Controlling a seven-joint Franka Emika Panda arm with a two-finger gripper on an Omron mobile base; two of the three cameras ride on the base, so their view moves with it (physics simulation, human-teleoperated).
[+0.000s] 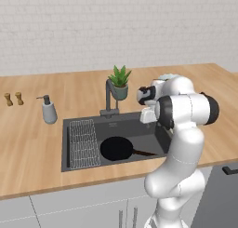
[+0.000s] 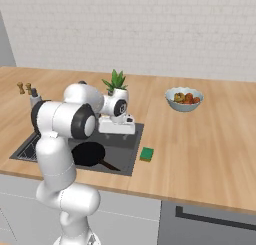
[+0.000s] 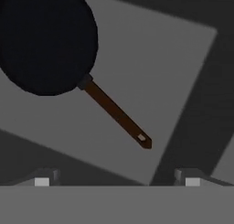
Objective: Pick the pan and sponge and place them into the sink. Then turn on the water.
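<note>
Wooden table [image 1: 37, 143] runs under a white brick wall, with the sink [image 1: 153, 134] sunk into it. White arm folds at the elbow and reaches forward, holding the pincer [image 3: 117, 179] above the sink's right part, tips apart, gripping nothing. Below it, the pan [image 1: 116, 148] lies flat in the basin. Sponge [image 2: 146, 153] sits on the table just right of the sink.

Even, soft rendered light on both base views; slightly blurry. The sink [image 1: 160, 134] interior is dim, faint shadows.
</note>
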